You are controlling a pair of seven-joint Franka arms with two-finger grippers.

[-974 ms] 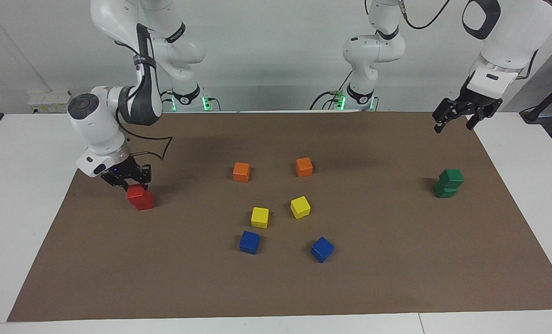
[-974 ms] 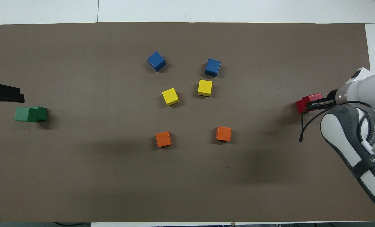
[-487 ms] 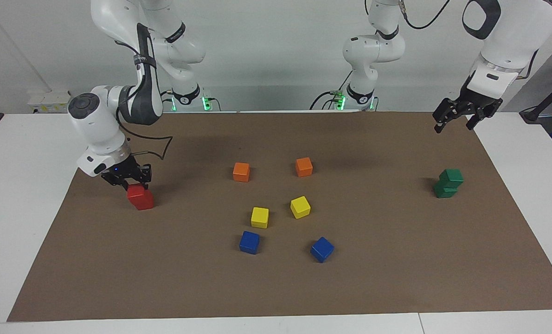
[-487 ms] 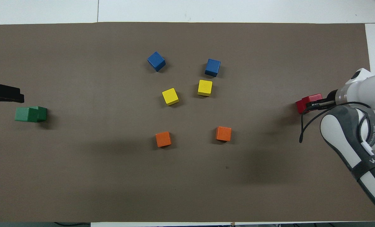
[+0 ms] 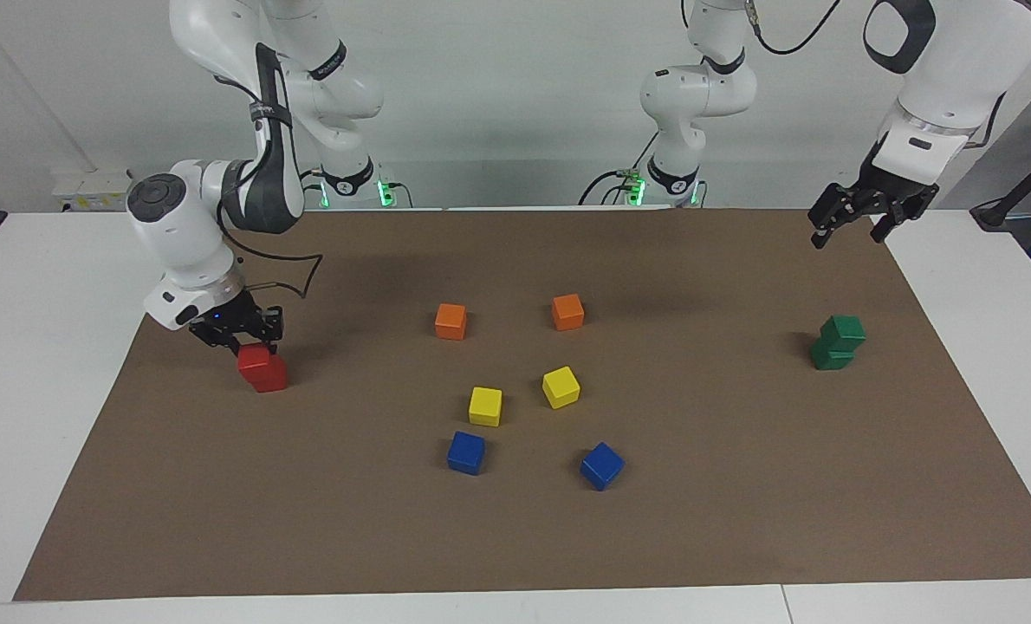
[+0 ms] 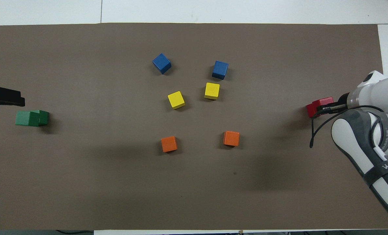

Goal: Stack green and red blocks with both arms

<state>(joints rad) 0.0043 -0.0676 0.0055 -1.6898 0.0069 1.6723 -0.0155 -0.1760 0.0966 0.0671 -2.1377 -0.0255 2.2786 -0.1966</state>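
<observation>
Facing view: hardly a change from a second ago. Right tool point(image 5: 243, 340) stays clamped on the upper red block point(image 5: 254, 358) atop the lower red block point(image 5: 266, 377), at the right arm's end of the desk point(image 5: 515, 537). Left tool point(image 5: 853, 224), jaws wide, has stayed still above the green blocks point(image 5: 838, 342), stacked askew.

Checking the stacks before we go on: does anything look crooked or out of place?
Yes. In the green stack at the left arm's end, the top green block sits offset, overhanging the bottom one. The right hand is shut on the upper red block, also offset on the lower one.
</observation>
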